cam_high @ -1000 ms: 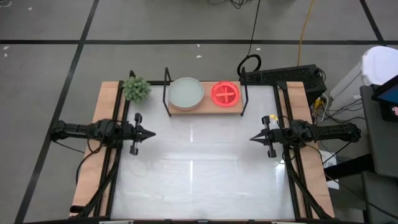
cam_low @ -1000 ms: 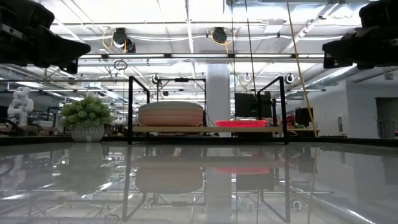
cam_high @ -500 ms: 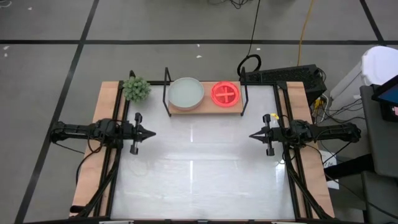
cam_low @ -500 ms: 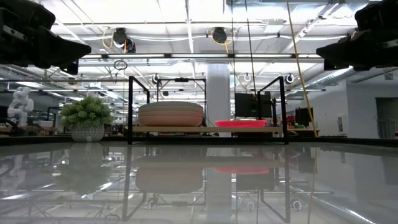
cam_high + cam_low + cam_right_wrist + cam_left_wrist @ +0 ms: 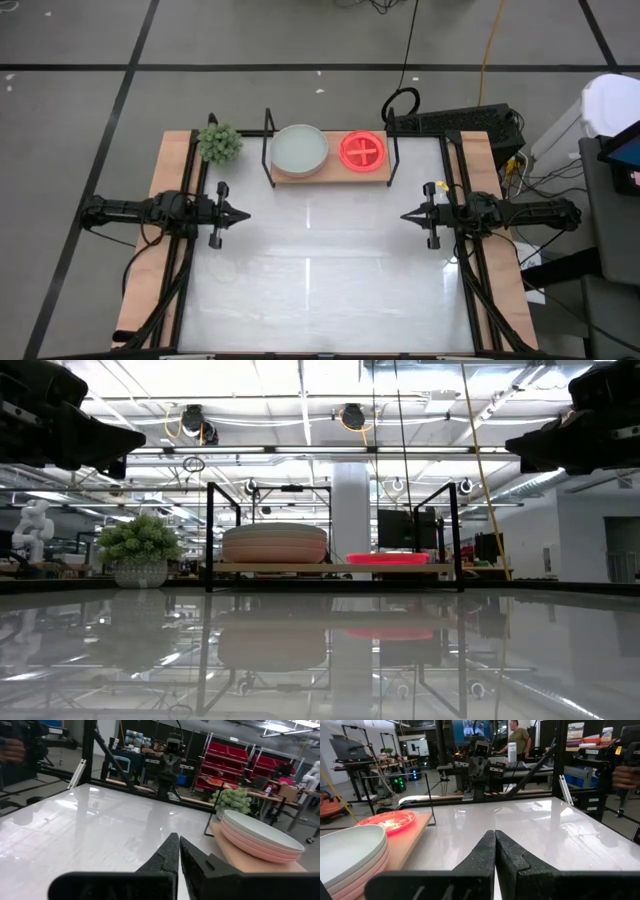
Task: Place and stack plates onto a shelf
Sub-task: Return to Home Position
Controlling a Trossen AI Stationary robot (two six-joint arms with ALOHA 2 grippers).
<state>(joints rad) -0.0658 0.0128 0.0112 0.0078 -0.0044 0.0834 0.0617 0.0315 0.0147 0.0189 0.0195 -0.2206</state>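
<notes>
White tabletop [image 5: 320,285] bears the shelf [image 5: 334,176]. On it, grey-topped plate stack [image 5: 299,148] sits beside glossy pink-orange plates [image 5: 363,150]. Left gripper [image 5: 244,213] and right gripper [image 5: 404,217], fingers pressed together and empty, hover forward of the shelf, well apart.

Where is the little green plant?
From above, the plant sits at the far left corner of the table, just left of the shelf, nearest the stack of big plates.

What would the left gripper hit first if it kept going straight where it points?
Probably the right gripper, facing the left gripper across the glossy white tabletop; nothing lies between.
</notes>
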